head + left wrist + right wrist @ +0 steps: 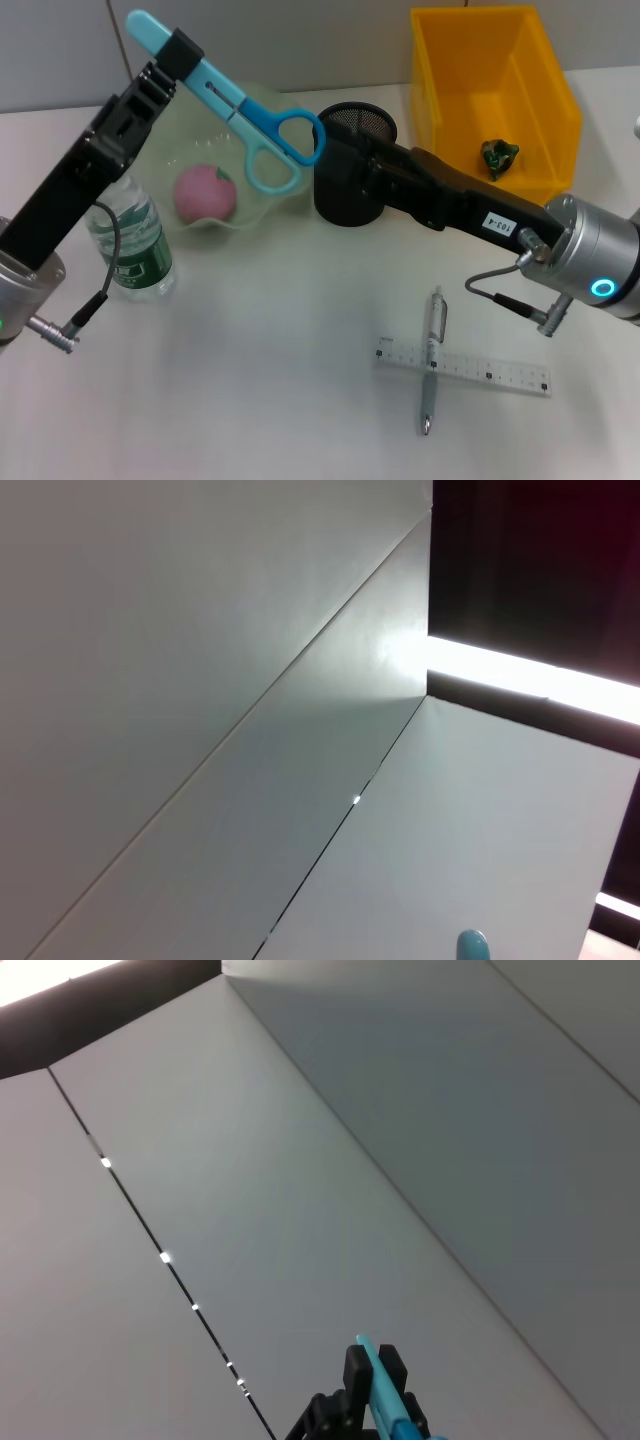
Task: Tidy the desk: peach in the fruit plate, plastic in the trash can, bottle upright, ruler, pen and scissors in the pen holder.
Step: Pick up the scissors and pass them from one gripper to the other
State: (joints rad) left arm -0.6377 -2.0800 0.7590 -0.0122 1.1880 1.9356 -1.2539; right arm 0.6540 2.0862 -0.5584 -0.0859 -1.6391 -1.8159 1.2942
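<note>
Left gripper point(178, 52) clamps scissors point(240, 110); handles toward pen holder point(352, 172).

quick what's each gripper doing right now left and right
Left gripper: shut on the light blue plastic-handled scissors, held up over the clear fruit plate.
Right gripper: reaching toward the black mesh pen holder; cannot be told.

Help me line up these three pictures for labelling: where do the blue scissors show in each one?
Head view: the scissors are held in the air by the left gripper, upper left, handles hanging toward the pen holder.
Left wrist view: only a blue tip at the bottom edge.
Right wrist view: the blade end, clamped in a black gripper, low in the picture.
Shared landmark: the scissors' blue blade end itself.
</note>
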